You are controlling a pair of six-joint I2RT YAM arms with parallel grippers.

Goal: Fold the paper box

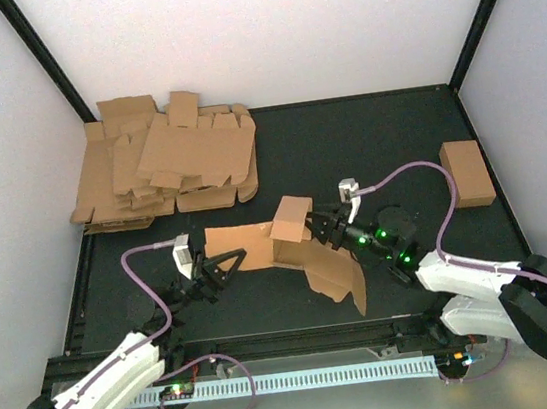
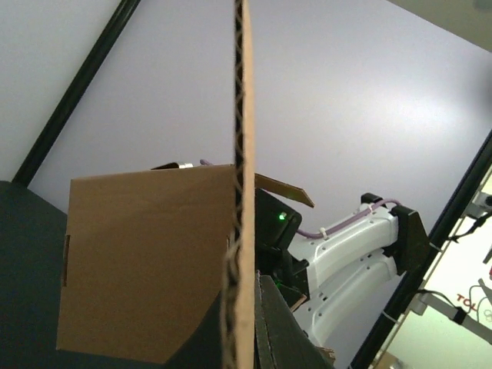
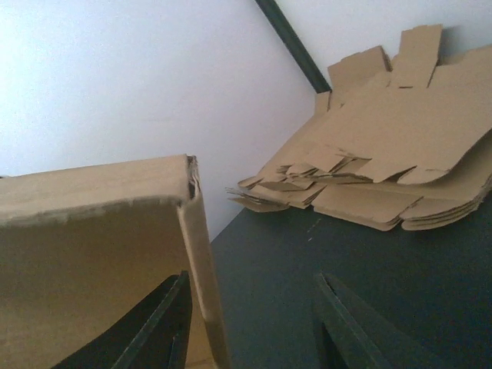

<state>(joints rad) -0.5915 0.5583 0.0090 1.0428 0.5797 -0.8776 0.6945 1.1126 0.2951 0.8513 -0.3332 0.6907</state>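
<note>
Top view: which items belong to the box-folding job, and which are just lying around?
In the job: paper box; left gripper; right gripper.
Lying about: heap of flat blanks; closed brown carton at far right.

From the lower left of the overhead view the left arm (image 1: 101, 389) reaches up toward the middle, its left gripper (image 1: 219, 268) pinched tight on a panel of the paper box (image 1: 249, 246). The right arm (image 1: 481, 283) stretches leftward from the lower right, and the fingers (image 3: 154, 330) of its right gripper (image 1: 323, 226) stand apart.
</note>
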